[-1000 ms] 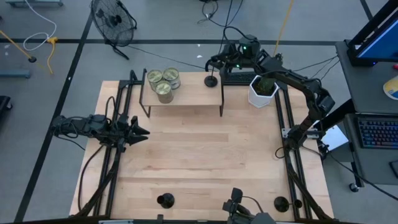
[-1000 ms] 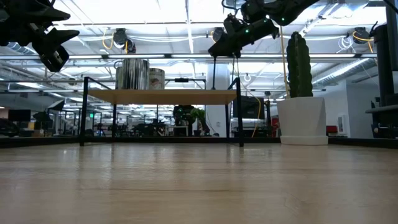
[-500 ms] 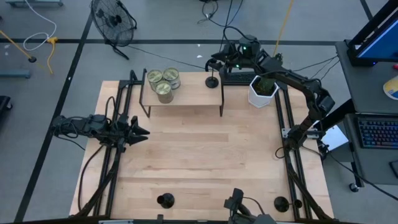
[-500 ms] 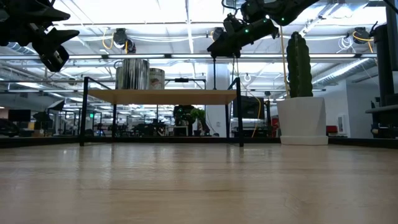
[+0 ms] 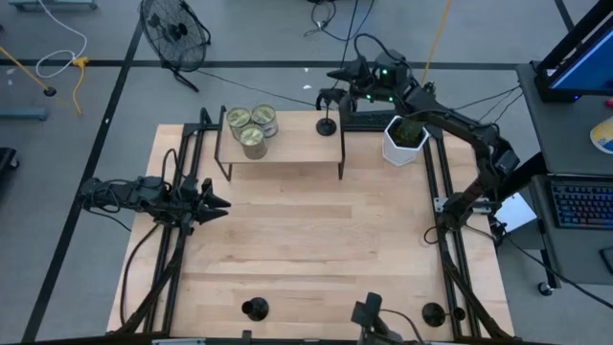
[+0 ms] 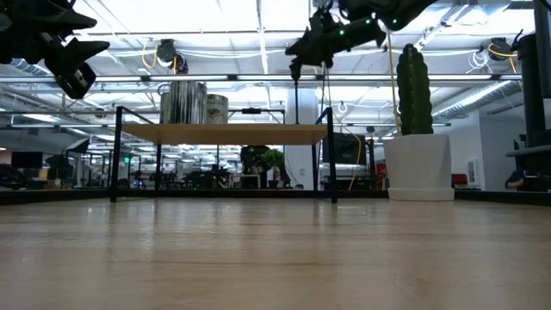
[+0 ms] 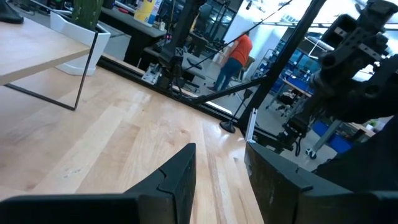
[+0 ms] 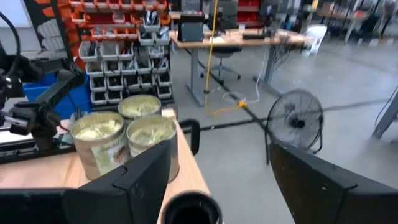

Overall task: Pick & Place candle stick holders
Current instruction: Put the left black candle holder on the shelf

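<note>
High view: the whole table [image 5: 306, 240] is being looked down on from straight above, from far off, with both arms and the surrounding floor taken in.
Low view: the tabletop is being skimmed level from its near edge, toward the wire-legged shelf [image 6: 224, 133] and the room behind.
Left wrist view: the table is being viewed close and low past dark fingers [image 7: 180, 177], across toward the far rail.
Right wrist view: the tins [image 8: 124, 134] on the shelf are being seen from very near, with a floor fan [image 8: 298, 124] beyond.
Shared: shelf and tins are being shown by the high, low and right wrist views; the potted cactus [image 5: 405, 137] by the high, low and left wrist views.
</note>
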Robot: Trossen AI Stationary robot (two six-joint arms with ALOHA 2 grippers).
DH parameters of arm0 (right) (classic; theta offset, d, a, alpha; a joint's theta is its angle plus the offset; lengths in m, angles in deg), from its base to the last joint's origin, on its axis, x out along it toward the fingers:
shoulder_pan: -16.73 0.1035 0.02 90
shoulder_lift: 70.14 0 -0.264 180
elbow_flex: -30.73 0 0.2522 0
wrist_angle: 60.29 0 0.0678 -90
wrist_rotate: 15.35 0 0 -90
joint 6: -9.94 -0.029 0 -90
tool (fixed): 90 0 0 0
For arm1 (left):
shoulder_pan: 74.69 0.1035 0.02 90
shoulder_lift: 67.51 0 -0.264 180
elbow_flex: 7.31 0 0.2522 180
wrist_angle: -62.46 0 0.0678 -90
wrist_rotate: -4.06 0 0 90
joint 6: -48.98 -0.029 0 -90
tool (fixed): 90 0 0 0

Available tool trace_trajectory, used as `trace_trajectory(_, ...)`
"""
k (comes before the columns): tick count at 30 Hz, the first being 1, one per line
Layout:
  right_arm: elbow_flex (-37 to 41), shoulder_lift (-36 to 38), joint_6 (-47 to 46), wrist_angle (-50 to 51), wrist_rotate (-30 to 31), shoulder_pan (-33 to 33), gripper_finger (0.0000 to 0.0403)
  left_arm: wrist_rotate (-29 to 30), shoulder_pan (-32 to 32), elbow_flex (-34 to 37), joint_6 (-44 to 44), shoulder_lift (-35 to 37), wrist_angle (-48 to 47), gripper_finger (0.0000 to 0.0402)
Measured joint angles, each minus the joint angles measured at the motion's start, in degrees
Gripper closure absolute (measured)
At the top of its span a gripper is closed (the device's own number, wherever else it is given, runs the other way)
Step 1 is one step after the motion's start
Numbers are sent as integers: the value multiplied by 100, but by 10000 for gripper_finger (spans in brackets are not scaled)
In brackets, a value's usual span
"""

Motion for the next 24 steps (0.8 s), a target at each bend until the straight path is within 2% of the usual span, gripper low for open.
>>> trace_trajectory(8, 0, 607, 14, 197, 11, 27, 148, 21, 1, 0, -45, 1, 5, 259)
trace_trajectory(15, 0, 1219, -331, 1139, 10, 30, 173, 24, 0, 0, 25, 1, 261, 259)
trace_trajectory(20, 316, 1728, -468, 1434, 44, 150, 227, 24, -1, 0, 33, 0, 311, 259)
trace_trajectory(24, 837, 2227, -469, 1438, 475, 392, 295, 24, 0, 0, 33, 0, 309, 259)
